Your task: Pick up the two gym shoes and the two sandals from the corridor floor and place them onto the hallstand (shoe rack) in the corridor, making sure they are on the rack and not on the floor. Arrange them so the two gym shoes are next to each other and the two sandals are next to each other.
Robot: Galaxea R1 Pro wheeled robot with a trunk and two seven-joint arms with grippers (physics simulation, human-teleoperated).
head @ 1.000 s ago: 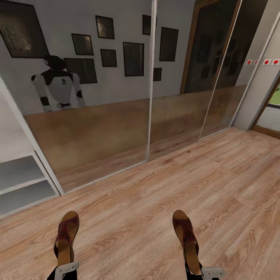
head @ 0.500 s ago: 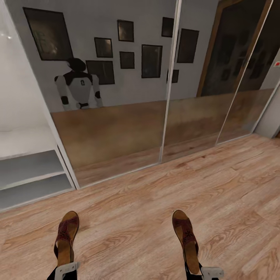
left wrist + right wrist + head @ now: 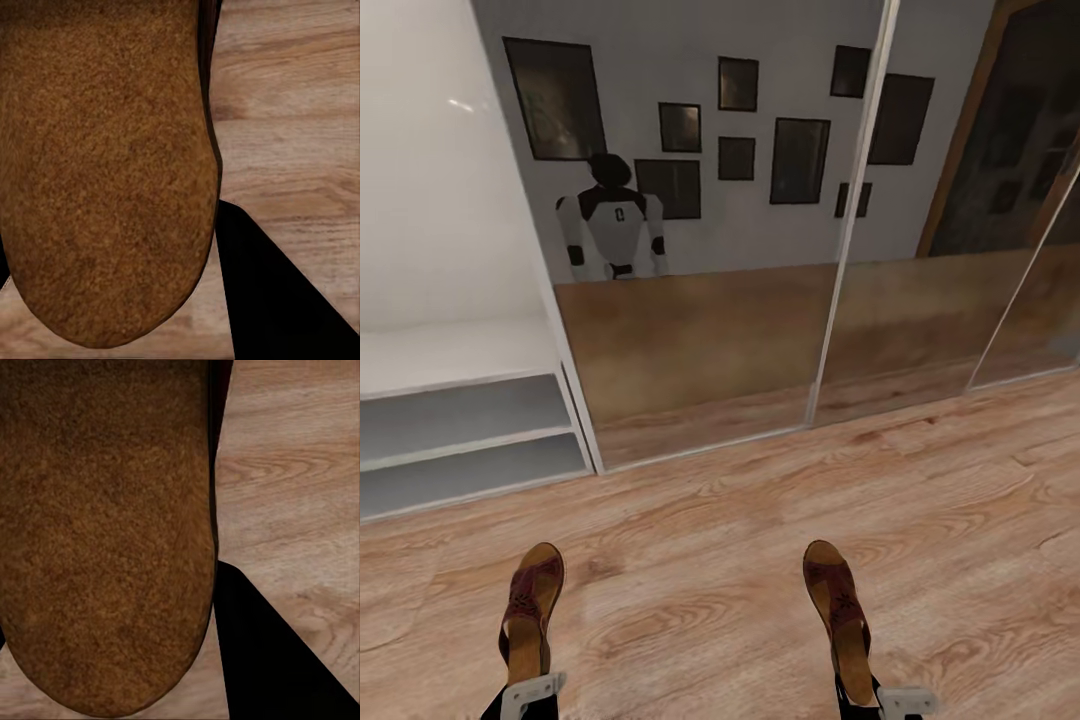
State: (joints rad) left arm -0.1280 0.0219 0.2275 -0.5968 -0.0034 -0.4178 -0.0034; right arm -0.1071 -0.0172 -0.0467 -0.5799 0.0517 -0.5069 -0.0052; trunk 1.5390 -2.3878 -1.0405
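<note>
Two brown sandals hang just above the corridor floor (image 3: 720,560), each gripped at its heel. My left gripper (image 3: 528,692) is shut on the left sandal (image 3: 532,605), and my right gripper (image 3: 875,697) is shut on the right sandal (image 3: 840,610). Up close, a tan insole (image 3: 105,165) shows in the left wrist view beside a black finger (image 3: 277,300). In the right wrist view the other insole (image 3: 105,525) lies beside a black finger (image 3: 277,660). The hallstand (image 3: 460,355) stands at the far left, with a pale bench top and two low open shelves. The gym shoes are out of view.
Mirrored sliding doors (image 3: 760,300) run along the wall ahead, right of the hallstand, and reflect the robot (image 3: 612,230) and several framed pictures. Open wood-plank floor lies between me and the doors.
The view has swung to the left, so the hallstand now shows further in from the left edge and the mirror doors sit more to the right. Both sandals stay held in the same spot.
</note>
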